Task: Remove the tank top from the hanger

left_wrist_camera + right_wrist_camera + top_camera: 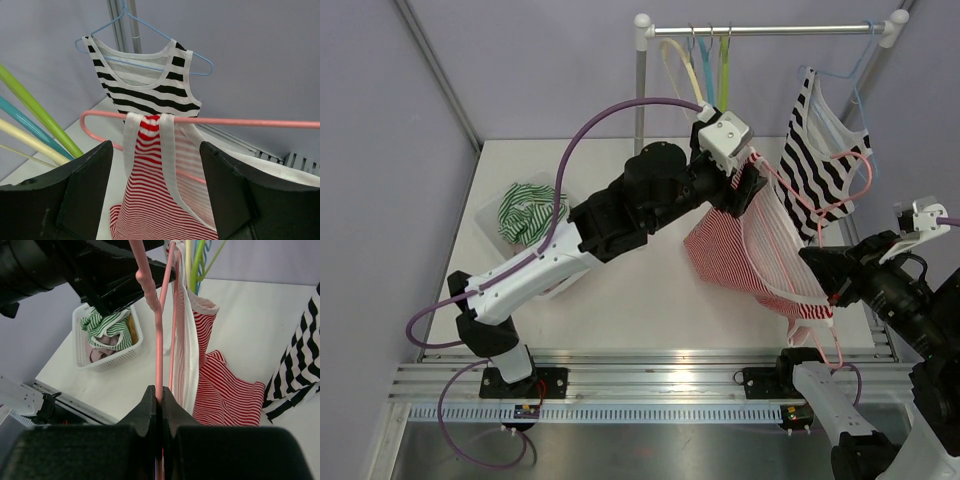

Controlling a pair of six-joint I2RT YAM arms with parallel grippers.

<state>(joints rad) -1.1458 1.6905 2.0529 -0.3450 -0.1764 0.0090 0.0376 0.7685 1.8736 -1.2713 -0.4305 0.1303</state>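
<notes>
Two arms meet over the middle of the surface. The right gripper has its jaws closed on the pink hanger, with the wire pinched between the pads. From that grip the hanger rises away at a tilt.

The red-and-white striped tank top is on this pink hanger. In the left wrist view its white-edged straps loop over the hanger's bar. The body hangs down between the two arms, and in the right wrist view its lower part hangs free above the surface.

The left gripper is raised beside the top of the garment. Its jaws are spread wide and hold nothing. The straps sit in line with the gap between them, but whether either pad touches the cloth cannot be told.

One black-and-white striped tank top hangs on a blue hanger from the rail, just behind the pink hanger. Three empty hangers, yellow, teal and green, hang on the same rail further left.

One white basket stands at the left of the surface, well apart from the red garment. It holds a green-and-white striped garment.
</notes>
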